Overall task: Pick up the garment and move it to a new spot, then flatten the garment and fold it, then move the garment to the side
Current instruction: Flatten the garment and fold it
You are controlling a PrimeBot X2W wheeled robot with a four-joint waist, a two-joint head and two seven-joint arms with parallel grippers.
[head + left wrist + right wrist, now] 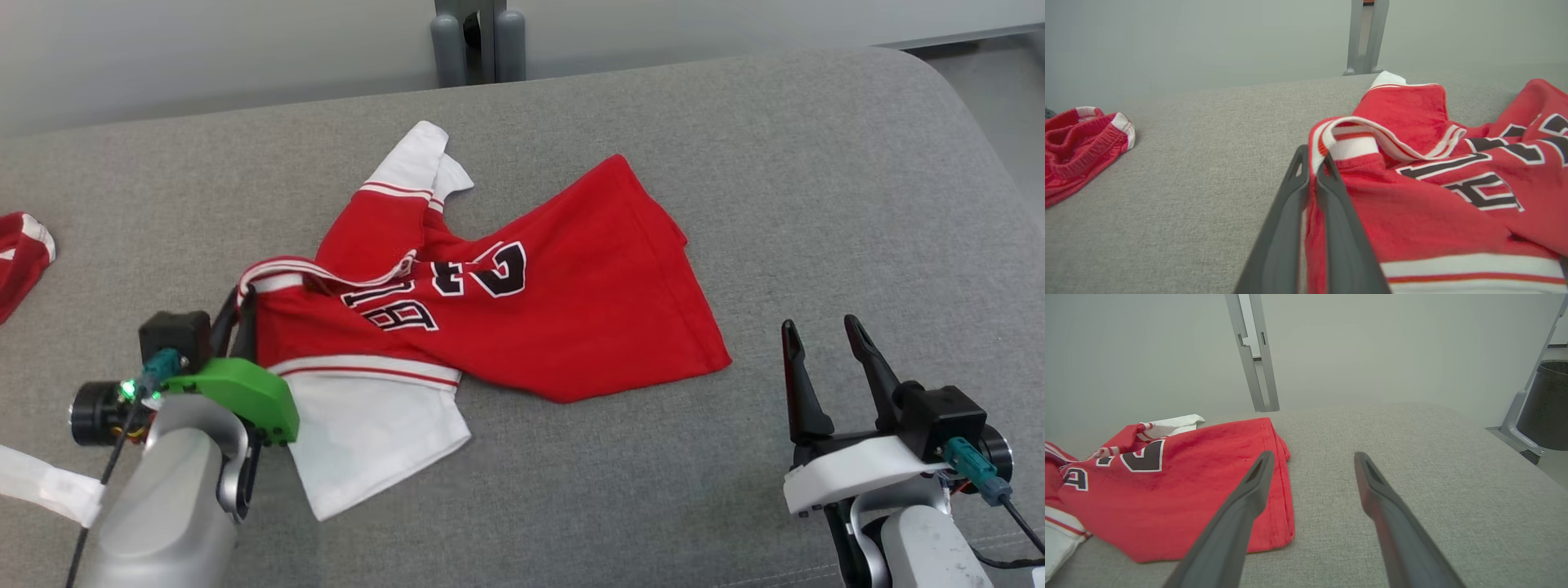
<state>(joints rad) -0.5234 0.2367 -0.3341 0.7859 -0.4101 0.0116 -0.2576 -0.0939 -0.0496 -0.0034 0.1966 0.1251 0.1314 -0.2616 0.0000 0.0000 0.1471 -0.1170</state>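
The garment is a red jersey with white sleeves and black lettering, lying rumpled on the grey surface. At its left edge my left gripper is shut on the striped collar. In the left wrist view the two dark fingers pinch that red-and-white trim of the garment, with fabric between them. My right gripper stands open near the front right, a little to the right of the jersey's hem. The right wrist view shows its spread fingers above the garment's hem and bare cushion.
A second red and white cloth lies at the far left edge, also in the left wrist view. A grey metal post rises behind the surface. A dark bin stands off the right side.
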